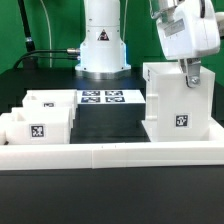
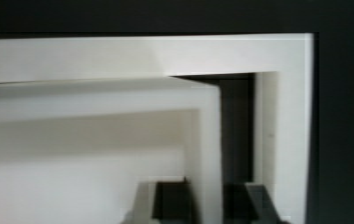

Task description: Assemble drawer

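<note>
The drawer's large white cube-like housing [image 1: 178,105] stands upright at the exterior view's right, with a square tag on its front face. My gripper [image 1: 190,72] comes down onto its top edge. In the wrist view the two dark fingers [image 2: 174,205] straddle a thin white wall of the housing [image 2: 85,60], and the gripper [image 2: 220,205] looks shut on that wall. Two small white open-topped trays, one [image 1: 52,108] behind the other [image 1: 27,131], sit side by side at the exterior view's left, each with a tag.
The marker board [image 1: 103,97] lies flat on the dark table between the trays and the housing. A long low white border wall [image 1: 110,156] runs along the front. The arm's white base [image 1: 103,45] stands at the back.
</note>
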